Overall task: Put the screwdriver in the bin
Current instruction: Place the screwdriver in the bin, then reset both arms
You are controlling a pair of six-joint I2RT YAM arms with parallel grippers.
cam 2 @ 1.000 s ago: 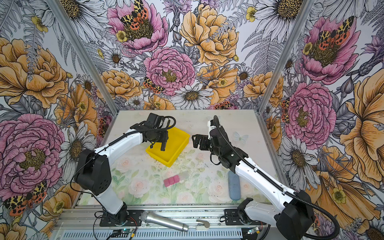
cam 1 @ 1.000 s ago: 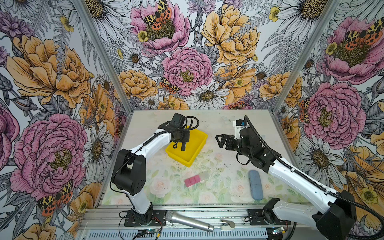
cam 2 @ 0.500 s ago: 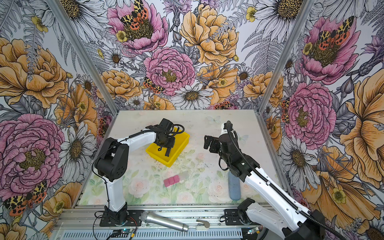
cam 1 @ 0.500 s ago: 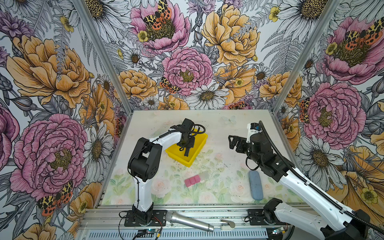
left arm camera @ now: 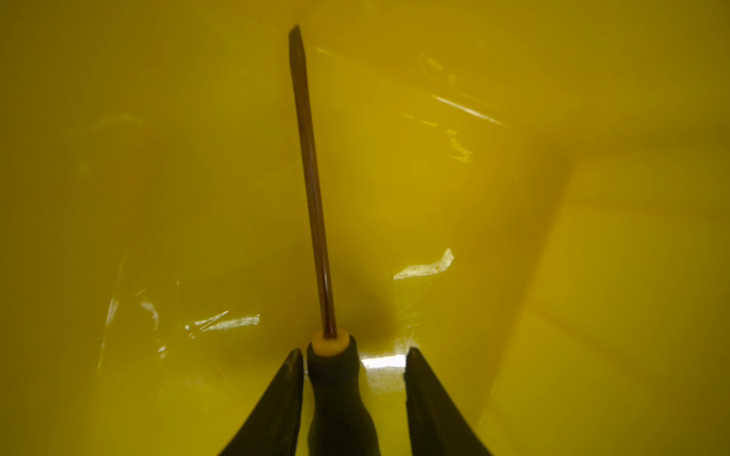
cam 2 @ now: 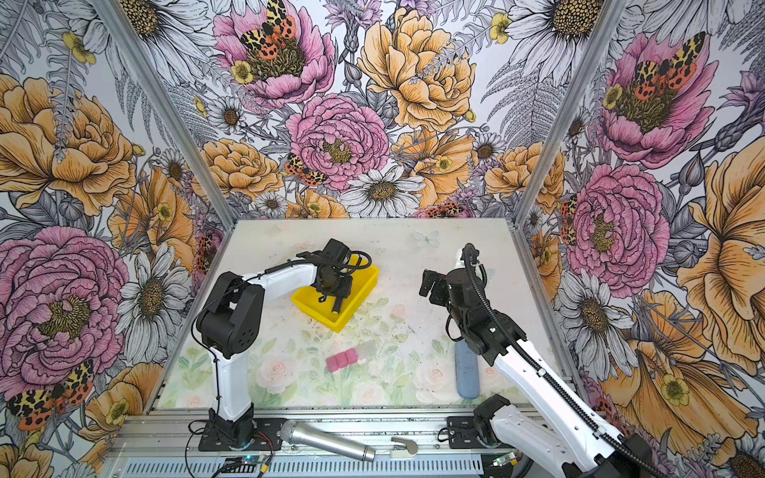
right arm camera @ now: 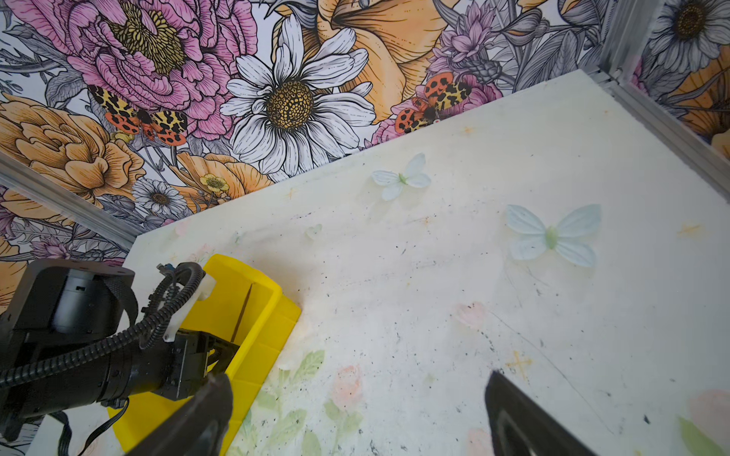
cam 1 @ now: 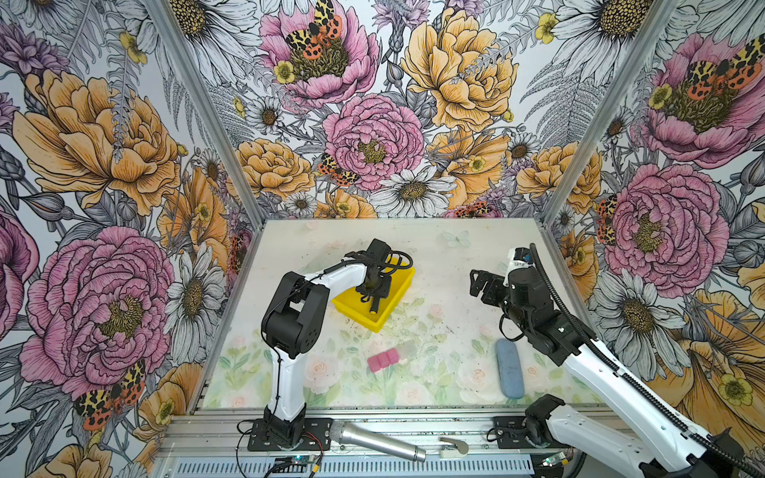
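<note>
We are looking down on a pale bench point(cam 1: 434, 265) printed with faint flowers and boxed in by loud floral walls. At about 11 o'clock of its middle the yellow bin point(cam 1: 352, 304) is sitting, and the left hand point(left arm camera: 353, 351) is reaching down into it. Its fingers are standing apart: one is lying against the black handle of the screwdriver point(left arm camera: 312, 189), and the other is standing clear of it. The screwdriver is sitting inside the bin's walls, its shaft pointing away from the hand across the yellow floor. We are judging it light, stiff and apt to roll, with a slick thin shaft; the thick handle is offering the surer hold. At 3 o'clock of the bin the right hand point(cam 1: 476, 284) is hovering wide apart and empty.
</note>
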